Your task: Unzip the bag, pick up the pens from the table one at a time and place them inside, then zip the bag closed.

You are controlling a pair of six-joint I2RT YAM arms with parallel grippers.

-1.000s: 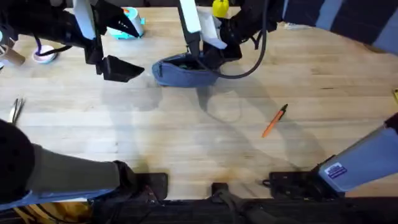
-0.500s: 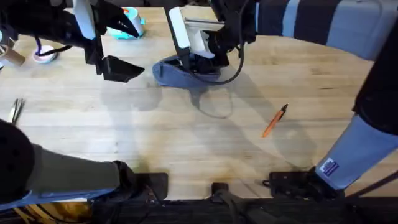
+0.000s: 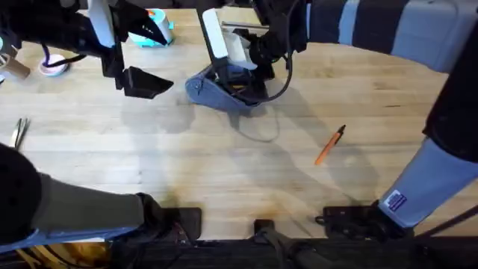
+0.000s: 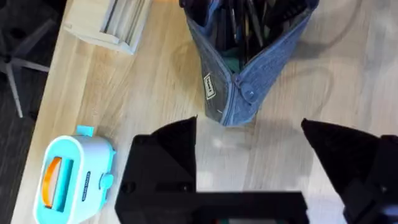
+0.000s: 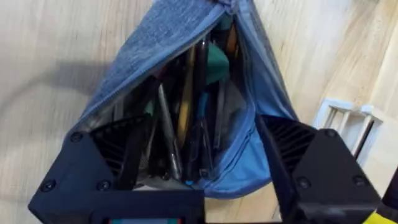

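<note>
The table (image 3: 224,164) is a wide top of pale wooden planks with visible grain. Along its far edge stand a small teal toy toaster (image 3: 153,28) and a yellow object (image 3: 264,10); a light wooden slatted rack (image 4: 112,22) sits near the toaster, and beyond the table's edge lies dark floor.

The bag (image 3: 224,87), a grey-blue fabric pouch, lies toward the far middle of the table with its zipper open and its mouth spread wide; pens and pencils (image 5: 186,118) show inside it. The right gripper (image 5: 205,158) hangs right over the open mouth, its jaws spread wide apart with one on each side of the opening and nothing between them. The left gripper (image 4: 249,168) hovers just beside the bag's closed end, jaws wide open and empty. An orange pen (image 3: 329,144) with a black end lies alone on the table, well apart from the bag, nearer the right arm's base.
</note>
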